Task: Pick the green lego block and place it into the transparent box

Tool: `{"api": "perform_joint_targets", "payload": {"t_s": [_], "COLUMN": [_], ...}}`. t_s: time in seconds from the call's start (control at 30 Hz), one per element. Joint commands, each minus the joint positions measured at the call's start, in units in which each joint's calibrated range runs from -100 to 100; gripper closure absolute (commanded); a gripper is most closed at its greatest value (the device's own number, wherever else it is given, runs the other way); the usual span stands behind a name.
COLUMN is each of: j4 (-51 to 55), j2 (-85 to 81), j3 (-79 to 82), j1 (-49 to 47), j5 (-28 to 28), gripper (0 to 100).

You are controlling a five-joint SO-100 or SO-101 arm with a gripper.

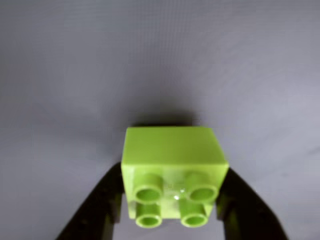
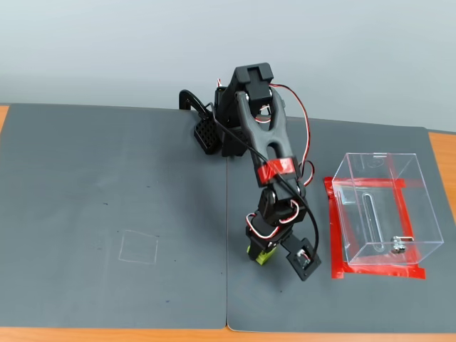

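The green lego block (image 1: 172, 155) fills the lower middle of the wrist view, its four studs facing the camera. It sits between my gripper's (image 1: 173, 175) two black fingers (image 1: 107, 195), which press on its left and right sides. It stands at or just above the grey mat and casts a shadow behind it. In the fixed view the block (image 2: 261, 255) shows as a lime patch under the gripper (image 2: 262, 249), near the mat's front middle. The transparent box (image 2: 420, 206) stands to the right of the gripper in that view, apart from it, with a small metal latch (image 2: 399, 248) at its front.
Two dark grey mats (image 2: 107, 185) cover the table, with a seam running under the arm. Red tape (image 2: 370, 271) frames the box's base. A faint square outline (image 2: 138, 247) marks the left mat in the fixed view. The wooden table edge (image 2: 442, 153) shows at the right and along the front.
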Motion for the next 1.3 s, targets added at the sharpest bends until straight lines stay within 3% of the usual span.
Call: {"api": "perform_joint_targets", "payload": {"t_s": [0.0,0.9,1.27], "j4": [0.23,-0.47,-0.55], "j2": [-7.53,-32.29,-33.56], "j3": [-0.72,-1.53,-6.78], "j1": [-1.55,-15.13,-25.35], "j5": [0.32,0.38,0.38], "gripper": [94,94,94]}}
